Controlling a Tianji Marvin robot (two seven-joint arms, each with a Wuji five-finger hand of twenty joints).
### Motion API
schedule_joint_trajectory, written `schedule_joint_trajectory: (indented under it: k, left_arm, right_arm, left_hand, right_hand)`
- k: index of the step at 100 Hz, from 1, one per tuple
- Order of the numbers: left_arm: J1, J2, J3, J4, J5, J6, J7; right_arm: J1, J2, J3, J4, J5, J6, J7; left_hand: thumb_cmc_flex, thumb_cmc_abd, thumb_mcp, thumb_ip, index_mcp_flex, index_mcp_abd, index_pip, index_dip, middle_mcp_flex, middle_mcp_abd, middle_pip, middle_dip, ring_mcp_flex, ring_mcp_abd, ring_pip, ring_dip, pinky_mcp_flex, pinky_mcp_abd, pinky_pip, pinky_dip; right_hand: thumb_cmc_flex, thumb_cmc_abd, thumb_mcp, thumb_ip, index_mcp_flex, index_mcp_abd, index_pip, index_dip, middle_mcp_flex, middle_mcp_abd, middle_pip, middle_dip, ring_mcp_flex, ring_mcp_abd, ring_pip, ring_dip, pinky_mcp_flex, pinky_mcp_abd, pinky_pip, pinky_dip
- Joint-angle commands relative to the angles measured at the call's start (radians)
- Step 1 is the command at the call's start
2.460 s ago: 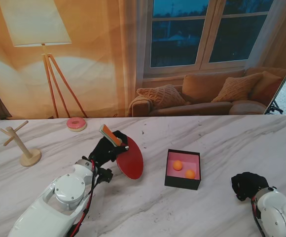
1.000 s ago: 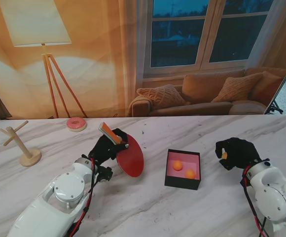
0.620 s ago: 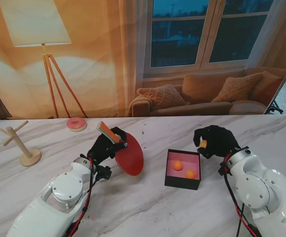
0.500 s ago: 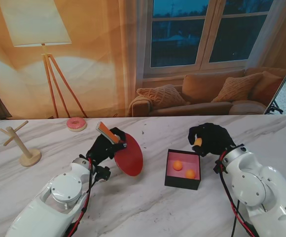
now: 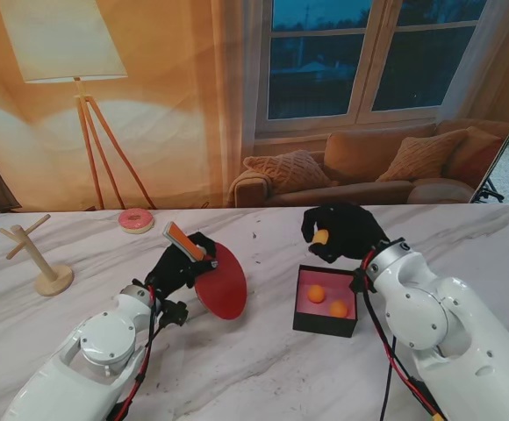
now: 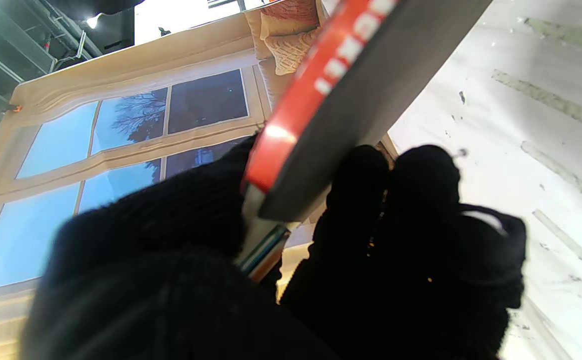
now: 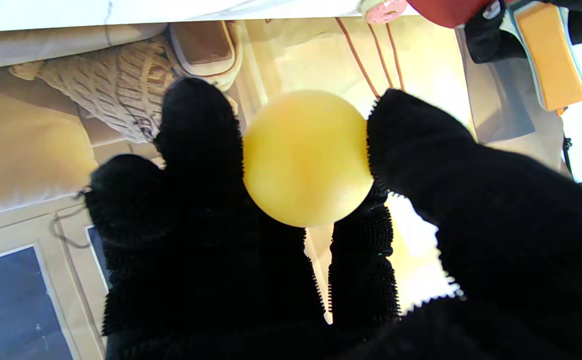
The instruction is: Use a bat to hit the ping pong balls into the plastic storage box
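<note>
The right robot hand pinches an orange ping pong ball just beyond the black storage box, with the left robot hand gripping the red bat on the box's left, face toward it

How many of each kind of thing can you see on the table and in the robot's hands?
Ping pong balls: 3, two in the box, one in the right hand
Bat: 1
Plastic storage box: 1
Pink doughnut: 1
Wooden peg stand: 1
Total: 7
</note>
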Motion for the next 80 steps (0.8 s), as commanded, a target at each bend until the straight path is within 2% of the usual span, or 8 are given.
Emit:
schedule_joint_trajectory:
  k: [1,40,67,80]
  left_arm:
    - [-0.003,-0.004,0.007,0.012,-0.014,-0.005,-0.014]
    - [-0.044,-0.016,0.045,0.034,-0.036,-0.017,0.004]
    - [-0.101,-0.036,0.099,0.065,-0.094,-0.045,0.027]
    - [-0.123,-0.044,0.119,0.073,-0.114,-0.056,0.034]
  right_arm:
    - [0.009,-0.008,-0.013,-0.021,0.003,0.006,0.012]
    - [0.04,-0.009,-0.069,-0.024,0.048,0.018,0.034]
    - [0.064,-0.006,-0.107,-0.006,0.069,0.014,0.061]
    - [0.078,-0.007,-0.13,0.003,0.086,0.019,0.064]
  left_hand:
    - [0.008,-0.021,0.083,-0.013,0.045,0.01,0.045,0.016,0.026,-0.12,-0.002,0.021,-0.013,0.15,0.032,0.009,0.003,-0.047,0.024,0.016]
    - [0.0,-0.035,0.104,-0.009,0.056,0.006,0.05,0.019,0.036,-0.126,-0.002,0.025,-0.006,0.154,0.026,0.006,0.004,-0.036,0.021,0.02]
    - [-0.001,-0.037,0.108,-0.01,0.058,0.006,0.052,0.019,0.037,-0.127,-0.003,0.027,-0.006,0.154,0.026,0.006,0.006,-0.037,0.022,0.022]
    - [-0.003,-0.038,0.11,-0.01,0.058,0.005,0.052,0.019,0.038,-0.126,-0.003,0.027,-0.004,0.152,0.027,0.006,0.007,-0.036,0.022,0.022]
  right_hand:
    - [0.159,0.067,0.074,0.013,0.064,0.016,0.064,0.021,0.081,-0.058,0.067,0.026,0.028,-0.096,0.014,0.015,0.008,-0.04,0.008,0.001]
    - [0.111,0.06,0.068,0.006,0.032,0.021,0.031,0.006,0.057,-0.061,0.034,0.016,0.011,-0.095,-0.007,0.012,-0.008,-0.046,-0.014,-0.003]
    - [-0.029,0.051,0.052,-0.016,-0.03,-0.001,-0.017,0.002,-0.018,-0.091,-0.021,0.007,-0.075,-0.075,-0.042,0.049,-0.109,-0.039,-0.033,0.005]
    - [-0.087,0.066,0.01,-0.028,-0.08,0.0,-0.051,-0.001,-0.078,-0.097,-0.042,-0.019,-0.115,-0.064,-0.058,0.069,-0.152,-0.032,-0.034,0.013]
